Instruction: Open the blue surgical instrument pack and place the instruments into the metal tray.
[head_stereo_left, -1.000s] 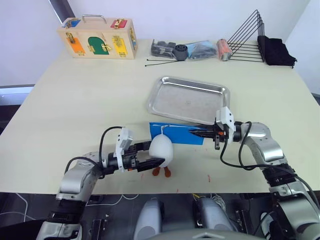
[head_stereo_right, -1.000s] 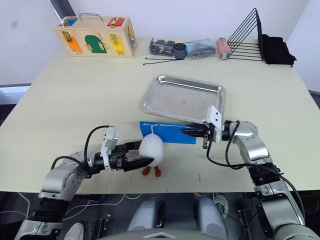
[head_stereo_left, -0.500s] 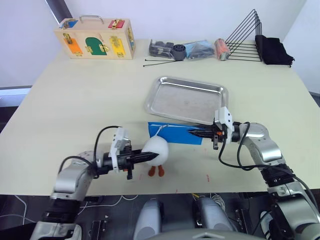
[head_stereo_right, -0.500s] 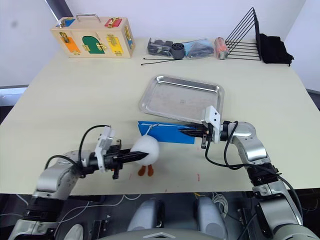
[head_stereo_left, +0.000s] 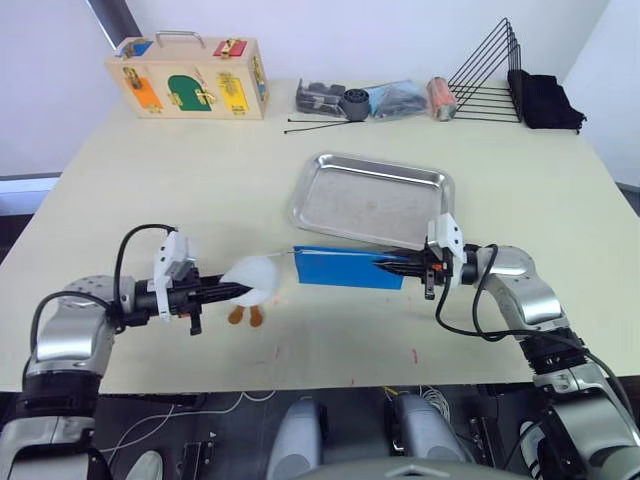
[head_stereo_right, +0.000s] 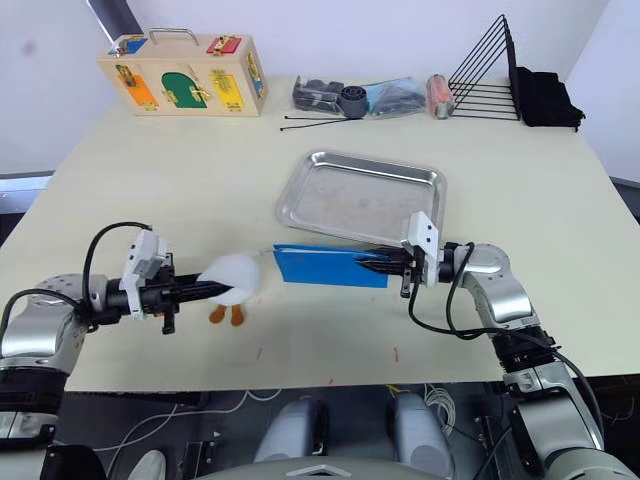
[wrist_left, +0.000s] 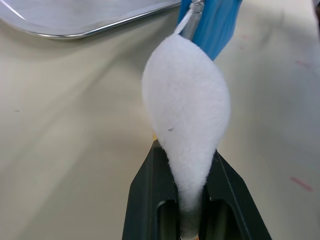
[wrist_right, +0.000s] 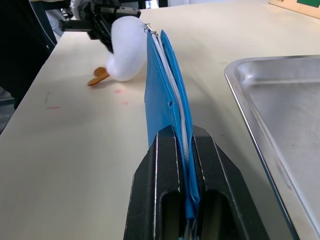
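Observation:
The blue surgical instrument pack (head_stereo_left: 345, 268) lies just in front of the metal tray (head_stereo_left: 372, 200), standing on edge with its zipper up in the right wrist view (wrist_right: 162, 95). My right gripper (head_stereo_left: 395, 266) is shut on the pack's right end. A white fluffy pull (head_stereo_left: 255, 277) with orange feet hangs from the zipper at the pack's left end. My left gripper (head_stereo_left: 232, 292) is shut on this pull (wrist_left: 187, 107), left of the pack. The tray holds nothing. The instruments are hidden.
A wooden latch box (head_stereo_left: 188, 78) stands at the back left. Black parts and plastic bags (head_stereo_left: 365, 100), thin black rods (head_stereo_left: 320, 124), a black wire rack (head_stereo_left: 490, 75) and a black cloth (head_stereo_left: 545, 100) line the back edge.
My left gripper has shut on the white pull and drawn it well to the left along the table. The right gripper has kept its hold on the pack.

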